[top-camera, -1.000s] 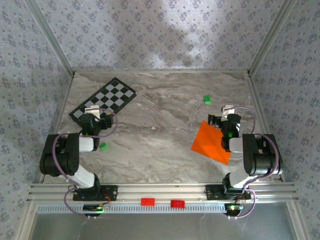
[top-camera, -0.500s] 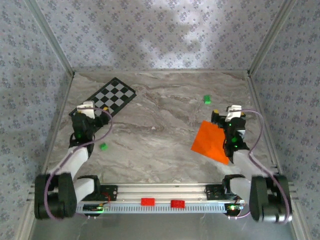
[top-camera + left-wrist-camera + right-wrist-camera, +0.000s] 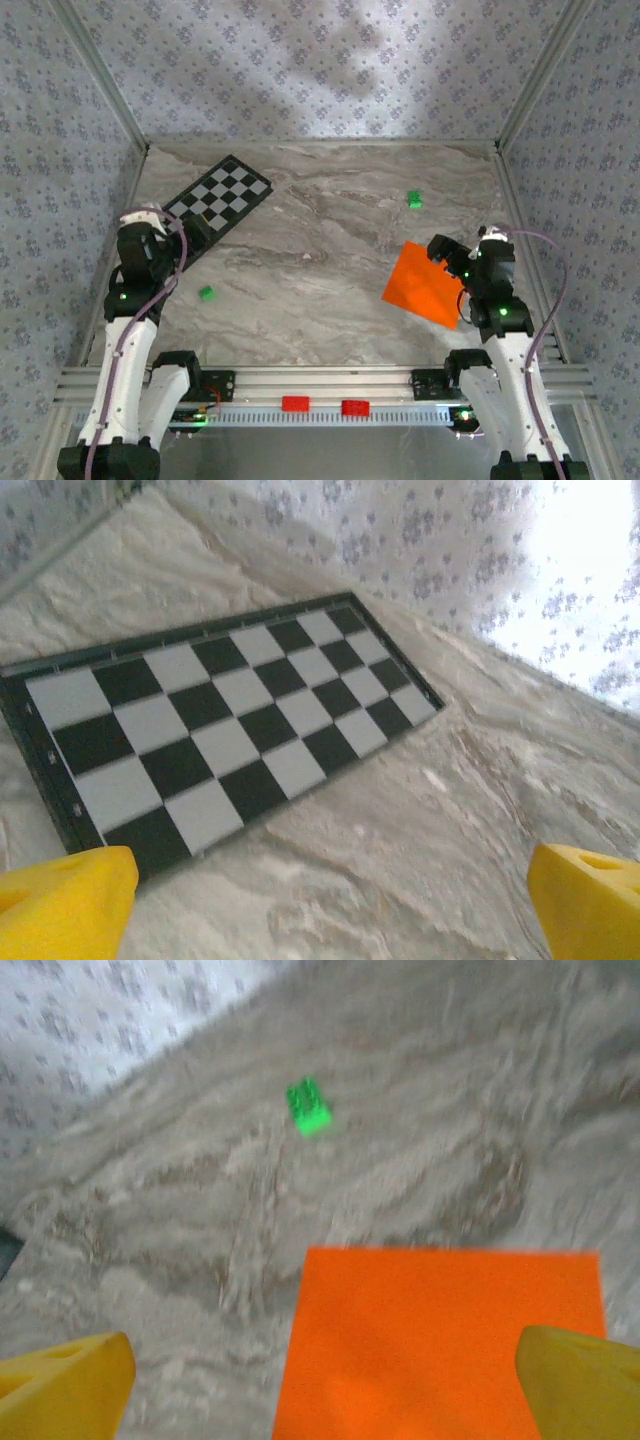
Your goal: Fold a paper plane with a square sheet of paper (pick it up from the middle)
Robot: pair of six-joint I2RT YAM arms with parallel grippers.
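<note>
**Inspector:** Item one, the square sheet of paper point(image 3: 425, 285). Location?

**Onlooker:** Flat on the marbled worktop point(image 3: 330, 230), unfolded, set askew to the worktop's edges. It lies well apart from the checkered board point(image 3: 218, 195), across the worktop from it, on the right arm's side.

**Inspector:** Right tool point(image 3: 320, 1390)?

**Onlooker:** Released. Its yellow fingertips point(image 3: 65, 1385) stand wide apart in the wrist camera, with the orange sheet seen between them. From above, it sits at the edge of the sheet farthest from the board. It does not touch the paper.

**Inspector:** Left tool point(image 3: 325, 910)?

**Onlooker:** Also released, fingers spread wide. It is at the end of the board nearest the arms' bases, and the board's black and white squares lie ahead of it in its wrist camera.

**Inspector:** Other items?

**Onlooker:** Two small pieces. The first green block point(image 3: 206, 293) lies near the board, on the side toward the arms' bases. The second green block point(image 3: 413, 199) lies well apart from the board, beyond the sheet toward the back wall.
</note>
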